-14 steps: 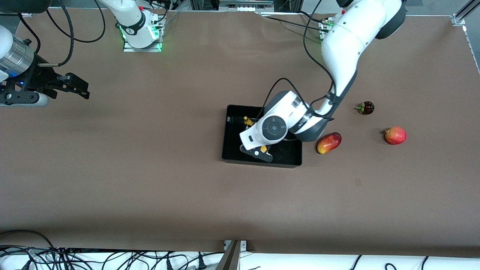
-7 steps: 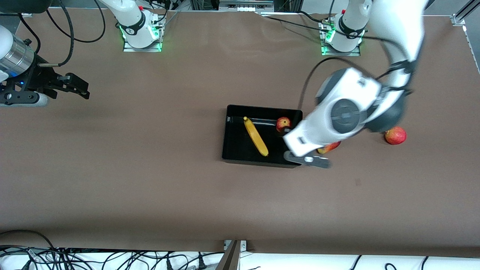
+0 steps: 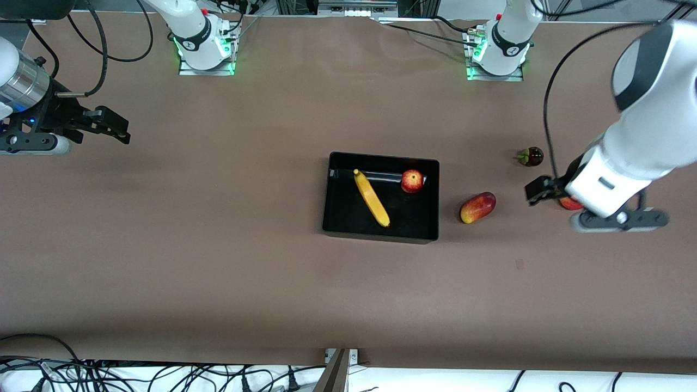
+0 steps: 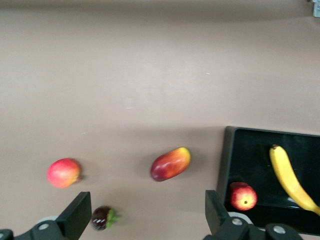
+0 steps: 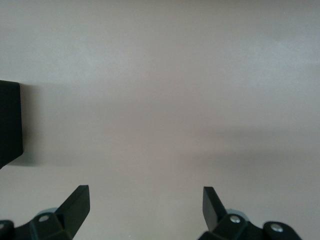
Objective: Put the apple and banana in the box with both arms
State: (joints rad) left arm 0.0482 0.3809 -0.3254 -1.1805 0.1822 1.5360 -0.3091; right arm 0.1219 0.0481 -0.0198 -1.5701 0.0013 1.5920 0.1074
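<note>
Both fruits are lying inside the box (image 3: pixel 381 158), which is sitting in the middle of the frame in the front view. The banana (image 3: pixel 372 198) is stretching diagonally across the floor of the box, and the apple (image 3: pixel 412 181) is resting in the upper corner, close to the wall on the side toward the left arm's end of the surface. To my eye the job is looking done.

The left hand (image 4: pixel 146 210) is hanging with its fingers spread wide and gripping nothing. It is hovering high over the table, nearest the mango-like fruit, with the small dark fruit (image 3: pixel 532 156) and the plain red round fruit lying nearby. The right hand (image 5: pixel 145 205) is waiting over bare surface at the right arm's end, equally wide open and empty.

The trouble I am watching for is the left hand dropping lower: it is hovering nearest that mango-like fruit, so a descent could be nudging it into a roll, or closing on the wrong fruit and carrying it to the box. A sweep across the box could also be clipping its wall and jolting the apple.
</note>
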